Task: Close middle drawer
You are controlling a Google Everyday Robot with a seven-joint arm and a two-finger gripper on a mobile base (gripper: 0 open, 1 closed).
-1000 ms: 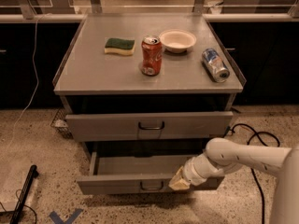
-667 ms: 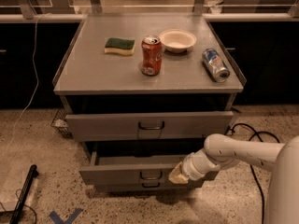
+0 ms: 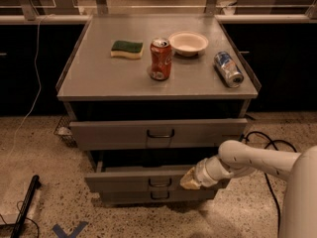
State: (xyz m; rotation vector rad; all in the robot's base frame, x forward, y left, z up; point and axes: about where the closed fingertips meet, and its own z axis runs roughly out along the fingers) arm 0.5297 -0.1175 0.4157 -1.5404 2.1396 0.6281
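The middle drawer is the second of three grey drawers in the cabinet. It stands about half out, its flat front ahead of the lowest drawer, with a small loop handle at its centre. My gripper comes in from the right on a white arm and rests against the right part of the middle drawer's front. The top drawer sits slightly out above it.
On the cabinet top stand a green sponge, a red can, a white bowl and a lying blue can. Black cables lie on the floor at right. A black rod lies at left.
The middle drawer has slid back into the cabinet, from well open to about half open. My gripper has moved forward with its front.
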